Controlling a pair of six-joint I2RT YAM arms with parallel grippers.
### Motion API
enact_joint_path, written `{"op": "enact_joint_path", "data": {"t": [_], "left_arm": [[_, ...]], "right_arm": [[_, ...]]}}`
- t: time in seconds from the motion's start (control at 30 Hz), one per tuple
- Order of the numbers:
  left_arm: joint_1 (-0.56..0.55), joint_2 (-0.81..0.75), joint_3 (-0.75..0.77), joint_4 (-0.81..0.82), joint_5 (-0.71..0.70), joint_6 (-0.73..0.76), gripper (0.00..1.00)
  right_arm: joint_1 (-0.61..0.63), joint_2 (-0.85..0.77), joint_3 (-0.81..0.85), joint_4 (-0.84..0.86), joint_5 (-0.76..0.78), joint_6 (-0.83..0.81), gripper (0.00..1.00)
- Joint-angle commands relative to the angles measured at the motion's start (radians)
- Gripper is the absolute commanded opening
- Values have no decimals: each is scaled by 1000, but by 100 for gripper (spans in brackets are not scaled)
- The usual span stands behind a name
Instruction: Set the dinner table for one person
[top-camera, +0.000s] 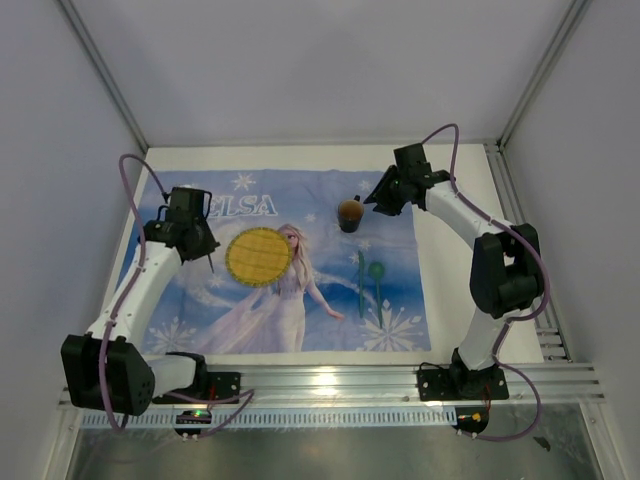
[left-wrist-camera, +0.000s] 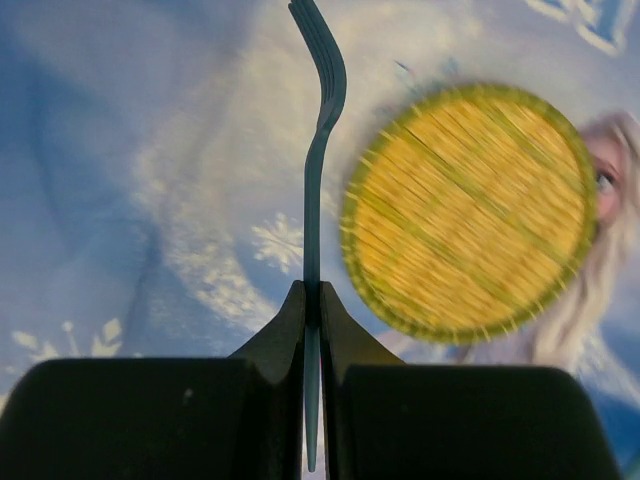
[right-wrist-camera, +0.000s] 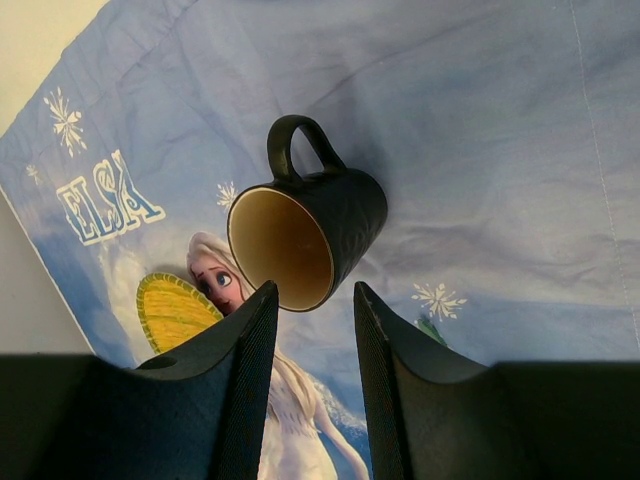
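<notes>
The white dinner table (top-camera: 455, 290) is mostly covered by a blue "ELSA" cloth (top-camera: 200, 300). A round yellow plate (top-camera: 258, 256) lies on the cloth left of centre. My left gripper (top-camera: 205, 247) hovers just left of the plate, shut on a teal fork (left-wrist-camera: 313, 200) that sticks out forward past the jaws, tines away from me; the plate (left-wrist-camera: 470, 210) lies to its right. A dark mug (top-camera: 349, 214) with a cream inside stands on the cloth. My right gripper (right-wrist-camera: 312, 300) is open and empty, close beside the mug (right-wrist-camera: 320, 225) but apart from it.
A green spoon (top-camera: 377, 272) and a green knife (top-camera: 360, 285) lie side by side on the cloth right of the plate. Aluminium rails (top-camera: 520, 200) and white walls bound the table. Bare tabletop shows behind and right of the cloth.
</notes>
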Motion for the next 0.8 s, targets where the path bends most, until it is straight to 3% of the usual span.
{"op": "enact_joint_path", "data": {"t": [0.0,0.1,0.23,0.57,0.77], "left_arm": [[79,-4,33,55,406,178,0],[226,-4,44,46,635,246,0],[363,-19,24,49,735,301,0],[405,111,35,-2,682,413,0],[405,124,9,6,533,429,0]], "right_arm": [[-2,3,2,21,-13,-21,41],[-2,14,7,21,-22,-20,41],[-2,7,2,24,-17,-18,41],[-2,20,15,7,-8,-27,41],[-2,35,22,-5,-8,-34,41]]}}
